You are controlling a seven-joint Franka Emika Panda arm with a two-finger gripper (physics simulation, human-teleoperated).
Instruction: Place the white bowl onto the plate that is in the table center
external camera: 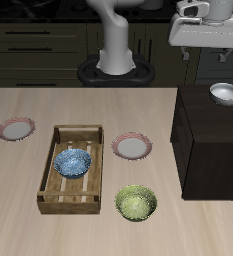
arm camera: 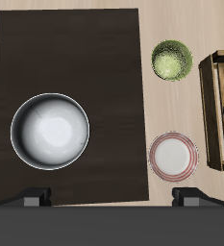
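A: Where is the small glossy white bowl (external camera: pixel 226 94) sitting?

B: It is resting upright on top of the black cabinet block (external camera: pixel 210 140), toward its back. In the wrist view the white bowl (arm camera: pixel 50 131) is lying off to the left, its greyish inside facing up.

A: And the small round plate with the white centre and pinkish-red rim (external camera: pixel 132 147)?

B: It is lying on the light beige wood-grain table (external camera: pixel 18 215), between the wooden slatted tray (external camera: pixel 71 169) and the cabinet block, just beside the tray. A second plate that looks the same (external camera: pixel 16 128) is sitting beyond the tray's other side.

A: What is the tray holding?

B: A blue patterned bowl (external camera: pixel 73 162). A yellow-green bowl (external camera: pixel 136 203) is standing nearer the table's front edge, beside the tray.

A: The gripper (external camera: pixel 203 22)?

B: It is hovering high above the cabinet block, well apart from the white bowl. Its two fingertips (arm camera: pixel 34 200) are standing wide apart, released, grasping nothing.
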